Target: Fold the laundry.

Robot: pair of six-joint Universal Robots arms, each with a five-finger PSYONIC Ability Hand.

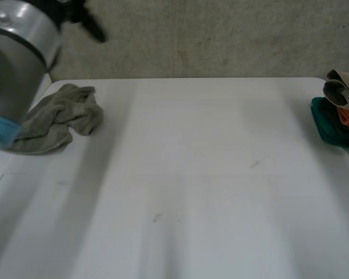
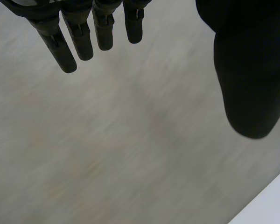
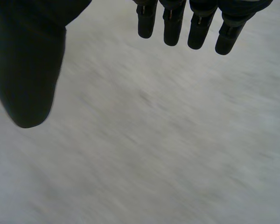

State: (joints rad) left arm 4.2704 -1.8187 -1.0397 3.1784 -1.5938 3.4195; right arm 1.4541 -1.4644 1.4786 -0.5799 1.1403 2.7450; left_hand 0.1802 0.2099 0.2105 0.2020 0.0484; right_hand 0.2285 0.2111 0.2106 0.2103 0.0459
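A crumpled grey-green cloth (image 1: 61, 118) lies at the far left of the white table (image 1: 192, 174). At the far right edge sits a stack of folded laundry (image 1: 339, 110), teal below with orange and beige pieces on top. My left arm (image 1: 14, 64) rises at the left of the head view, above the crumpled cloth. My left hand (image 2: 84, 32) is raised towards the grey wall with straight fingers and the thumb (image 2: 249, 74) held apart, holding nothing. My right hand (image 3: 191, 25) is likewise spread before a pale surface, fingers straight, thumb (image 3: 28, 70) wide, empty.
A grey wall stands beyond the table's far edge. A white corner of the table (image 2: 270, 205) shows beside my left thumb. The wide middle of the table is bare white surface.
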